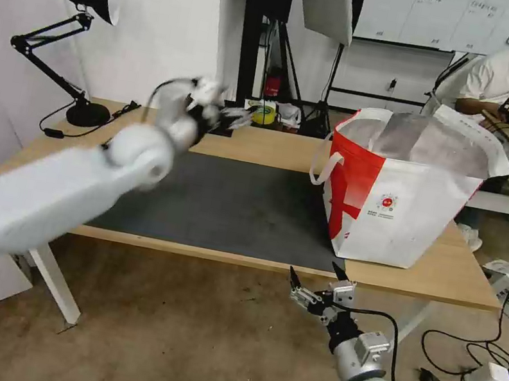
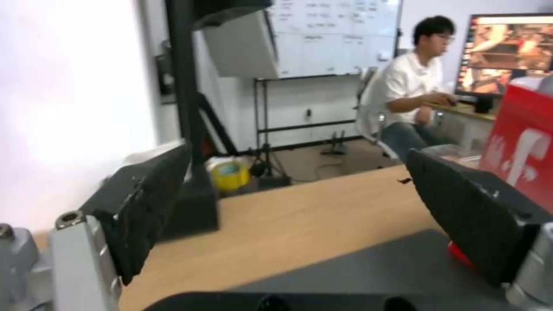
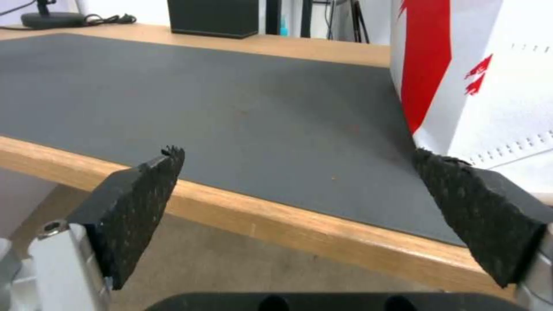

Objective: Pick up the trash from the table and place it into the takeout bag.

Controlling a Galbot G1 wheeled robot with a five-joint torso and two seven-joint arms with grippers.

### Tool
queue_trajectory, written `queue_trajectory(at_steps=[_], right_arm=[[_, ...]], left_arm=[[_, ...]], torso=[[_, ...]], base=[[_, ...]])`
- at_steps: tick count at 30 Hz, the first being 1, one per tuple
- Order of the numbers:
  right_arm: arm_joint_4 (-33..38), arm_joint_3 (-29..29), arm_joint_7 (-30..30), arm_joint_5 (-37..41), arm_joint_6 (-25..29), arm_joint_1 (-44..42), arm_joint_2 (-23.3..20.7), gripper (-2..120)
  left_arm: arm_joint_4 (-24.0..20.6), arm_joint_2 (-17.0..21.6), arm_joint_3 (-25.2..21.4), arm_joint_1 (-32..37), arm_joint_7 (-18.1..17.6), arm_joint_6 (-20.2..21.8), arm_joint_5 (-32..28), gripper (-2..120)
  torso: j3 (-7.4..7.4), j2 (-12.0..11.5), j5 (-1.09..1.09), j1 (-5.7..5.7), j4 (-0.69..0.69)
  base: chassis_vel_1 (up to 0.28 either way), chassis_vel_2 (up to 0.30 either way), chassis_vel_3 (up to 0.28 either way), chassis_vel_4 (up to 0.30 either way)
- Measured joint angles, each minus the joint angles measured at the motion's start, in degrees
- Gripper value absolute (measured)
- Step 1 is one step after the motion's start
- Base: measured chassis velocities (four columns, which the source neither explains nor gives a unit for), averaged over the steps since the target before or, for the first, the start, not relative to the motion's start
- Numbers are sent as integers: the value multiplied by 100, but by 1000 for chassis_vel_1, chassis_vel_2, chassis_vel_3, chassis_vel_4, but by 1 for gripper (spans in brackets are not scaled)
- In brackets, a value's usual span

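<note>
The big dark grey mat [image 1: 225,208] on the long light-wood surface [image 1: 274,148] lies bare. The large white and red takeout bag [image 1: 397,195] blocks its right end.

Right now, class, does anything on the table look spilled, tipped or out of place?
Nothing stands out. The takeout bag stands upright and open on the table, partly on the grey mat; no spill or damage is visible.

white-and-red takeout bag [image 1: 406,196] stands upright, open, on the light-wood table's [image 1: 274,148] right end.
</note>
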Motion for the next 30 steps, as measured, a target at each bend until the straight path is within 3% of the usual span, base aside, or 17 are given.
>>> queue_trajectory(at_steps=[3, 5, 12, 18, 23, 30], right_arm=[[0, 0, -1, 0, 0, 0, 0, 100], [0, 0, 0, 0, 0, 0, 0, 100], [0, 0, 0, 0, 0, 0, 0, 100], [0, 0, 0, 0, 0, 0, 0, 100], [0, 0, 0, 0, 0, 0, 0, 100], [0, 0, 0, 0, 0, 0, 0, 100]], left_arm=[[-175, 89, -517, 671, 76, -52, 163, 100], [-442, 167, -1422, 1737, 266, -151, 540, 100], [-682, 86, -2214, 2885, 441, -506, 1086, 100], [-782, -478, -3083, 4189, 507, -921, 1746, 100], [-793, -749, -3467, 4700, 674, -1112, 2093, 100], [-943, -1511, -4070, 5569, 692, -1318, 2496, 100]], torso=[[0, 0, -1, 0, -1], [0, -1, -1, 0, 0], [0, 0, 1, 0, -2], [0, -1, 1, 0, -2], [1, -1, 3, 0, -2], [1, 0, 1, 1, -1]], base=[[0, 0, 0, 0], [0, 0, 0, 0], [0, 0, 0, 0], [0, 0, 0, 0], [0, 0, 0, 0], [0, 0, 0, 0]])
